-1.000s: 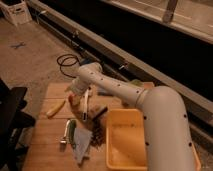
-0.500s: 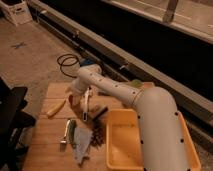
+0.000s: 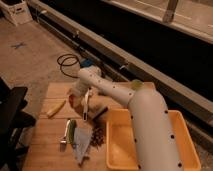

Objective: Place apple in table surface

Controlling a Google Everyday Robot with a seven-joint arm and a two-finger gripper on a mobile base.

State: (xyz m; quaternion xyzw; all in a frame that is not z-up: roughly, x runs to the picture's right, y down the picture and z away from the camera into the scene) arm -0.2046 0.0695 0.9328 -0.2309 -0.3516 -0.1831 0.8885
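Note:
The apple (image 3: pixel 74 101) shows as a small orange-red round shape just above the light wooden table surface (image 3: pixel 47 150), near the left side of its far half. My gripper (image 3: pixel 85 106) hangs at the end of the white arm (image 3: pixel 140 115), pointing down, right beside the apple and touching or nearly touching its right side. The arm hides part of the apple. I cannot tell whether the apple rests on the planks or is held.
A long yellow banana-like piece (image 3: pixel 56 108) lies left of the apple. A green item (image 3: pixel 71 131), a pale wrapper (image 3: pixel 82 144) and dark grapes (image 3: pixel 97 137) lie in front. A large yellow tub (image 3: pixel 180 145) stands at the right. A black chair (image 3: pixel 11 117) stands left of the table.
The arm's thick segment has swung a little left and nearer the camera. The gripper and apple stay in almost the same spot over the table.

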